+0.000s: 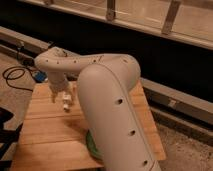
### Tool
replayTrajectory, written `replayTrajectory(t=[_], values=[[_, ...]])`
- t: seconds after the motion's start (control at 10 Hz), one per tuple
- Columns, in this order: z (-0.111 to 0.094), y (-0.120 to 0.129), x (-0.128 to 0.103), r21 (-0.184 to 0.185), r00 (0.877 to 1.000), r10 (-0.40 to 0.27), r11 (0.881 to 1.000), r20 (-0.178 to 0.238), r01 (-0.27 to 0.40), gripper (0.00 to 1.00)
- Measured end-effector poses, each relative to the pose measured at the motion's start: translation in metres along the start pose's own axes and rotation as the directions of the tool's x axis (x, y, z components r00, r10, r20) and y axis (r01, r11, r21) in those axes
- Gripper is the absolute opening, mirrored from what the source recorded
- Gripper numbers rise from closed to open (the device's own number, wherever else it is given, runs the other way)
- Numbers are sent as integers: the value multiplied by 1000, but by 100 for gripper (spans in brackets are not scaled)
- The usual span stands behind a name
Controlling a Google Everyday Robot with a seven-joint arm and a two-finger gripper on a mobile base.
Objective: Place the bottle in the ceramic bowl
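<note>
One smooth, rounded white arm [112, 95], dotted with small dark holes, is being stretched across a table [45, 137] of pale wooden planks with visible grain and seams. Its gripper [60, 97] is being pointed downward over the back left part of the tabletop. The bottle [66, 105] is not being gripped by it. The bottle is a small, slim, whitish cylinder with a pale yellow part, and it is standing roughly upright below the gripper, on the planks. Any print on the bottle cannot be made out. The bowl [90, 143], round, glossy and green, is being largely hidden behind the thick lower segment of the arm at the front of the table. Only a curved sliver of its left side is being shown, well apart from the bottle. A thin black cable [12, 75] is being seen looped on the floor to the left of the table.
</note>
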Motion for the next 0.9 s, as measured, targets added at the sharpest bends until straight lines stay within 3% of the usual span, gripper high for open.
replayTrajectory(t=[0.2, 0.9], values=[[16, -4, -7, -8, 1000, 0, 1000, -25, 0, 65], [63, -31, 0, -89, 990, 87, 991, -107, -96, 65]])
